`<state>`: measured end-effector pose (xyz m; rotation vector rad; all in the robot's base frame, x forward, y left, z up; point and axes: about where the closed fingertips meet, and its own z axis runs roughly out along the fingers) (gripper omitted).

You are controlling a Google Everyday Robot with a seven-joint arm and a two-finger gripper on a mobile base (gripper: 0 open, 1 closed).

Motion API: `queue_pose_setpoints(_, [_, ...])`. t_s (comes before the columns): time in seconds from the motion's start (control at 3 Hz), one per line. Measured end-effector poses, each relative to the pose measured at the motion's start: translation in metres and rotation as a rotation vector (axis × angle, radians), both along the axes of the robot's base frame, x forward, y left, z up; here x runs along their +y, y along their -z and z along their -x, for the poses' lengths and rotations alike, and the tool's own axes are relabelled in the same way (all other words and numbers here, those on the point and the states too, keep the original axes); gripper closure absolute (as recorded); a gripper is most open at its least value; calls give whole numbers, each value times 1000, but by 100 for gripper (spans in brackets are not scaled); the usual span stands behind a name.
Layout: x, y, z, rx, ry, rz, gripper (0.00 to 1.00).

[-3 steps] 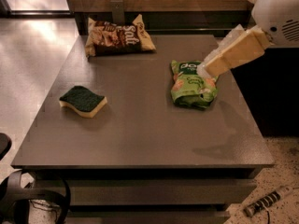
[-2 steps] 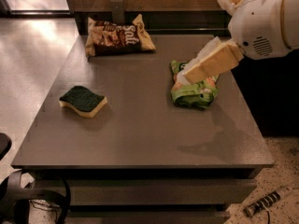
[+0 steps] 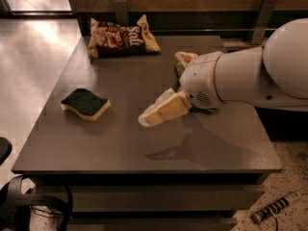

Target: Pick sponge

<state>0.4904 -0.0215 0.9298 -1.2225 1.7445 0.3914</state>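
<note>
Sponge point(image 3: 85, 104) lay flat on the left part of the desk point(image 3: 120, 150), dark green side up, pale foam edge facing the camera, nothing touching it. Brown snack bag point(image 3: 120, 36) sat at the far edge, well apart from the sponge. Pincer point(image 3: 156, 113) hung over mid-desk, right of the sponge, tip pointed toward it and low over the surface, with bare desk between them. It carried nothing. It was spread wide open. Its shadow point(image 3: 185, 150) fell just below-right. Green snack bag point(image 3: 184, 60) was mostly hidden behind the wrist. Arm point(image 3: 240, 76) reached in from the right.

Step, as judged: approach, grasp not yet made. Next move likely called for more travel left until the pincer sat above the sponge, then lining up across its narrow width and descending near the desk top, since the sponge sat low. Foam looked soft, so a light squeeze should do.
</note>
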Motion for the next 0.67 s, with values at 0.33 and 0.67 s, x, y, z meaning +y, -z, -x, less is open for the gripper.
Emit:
queue_pose_setpoints(0.33, [0,0,0,0,0,0,0])
queue_pose_setpoints(0.67, [28,11,-17,-10,-26,-19,0])
